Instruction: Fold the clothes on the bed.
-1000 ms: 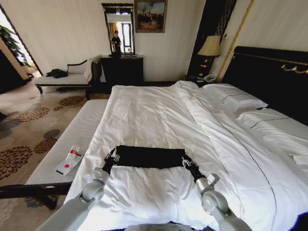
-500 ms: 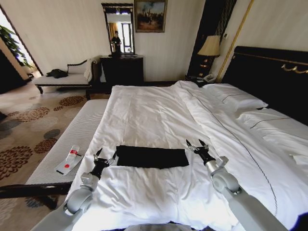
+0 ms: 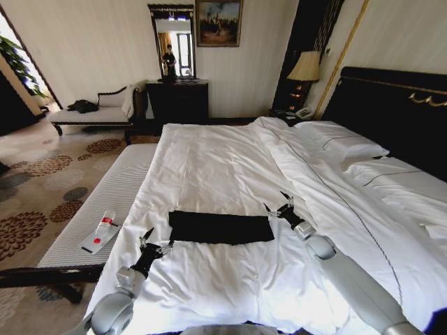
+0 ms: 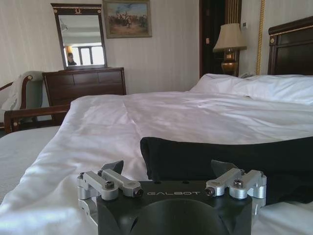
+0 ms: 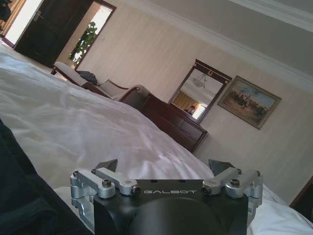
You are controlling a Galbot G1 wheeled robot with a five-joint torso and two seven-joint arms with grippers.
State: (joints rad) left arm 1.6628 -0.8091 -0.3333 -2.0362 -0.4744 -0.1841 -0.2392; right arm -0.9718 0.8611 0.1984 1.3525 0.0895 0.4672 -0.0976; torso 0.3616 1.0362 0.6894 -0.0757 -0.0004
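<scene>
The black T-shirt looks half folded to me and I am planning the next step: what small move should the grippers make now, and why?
Probably bring the right gripper to the right end of the black T-shirt. The shirt lies as a long narrow band on the bed, so a crosswise fold seems due. Both grippers are open and off the fabric, the right gripper just beyond its right end.

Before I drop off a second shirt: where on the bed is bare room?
Bare duvet runs from the folded black T-shirt up toward the pillows. It's crowded at the shirt's ends: the open left gripper and open right gripper flank it.
</scene>
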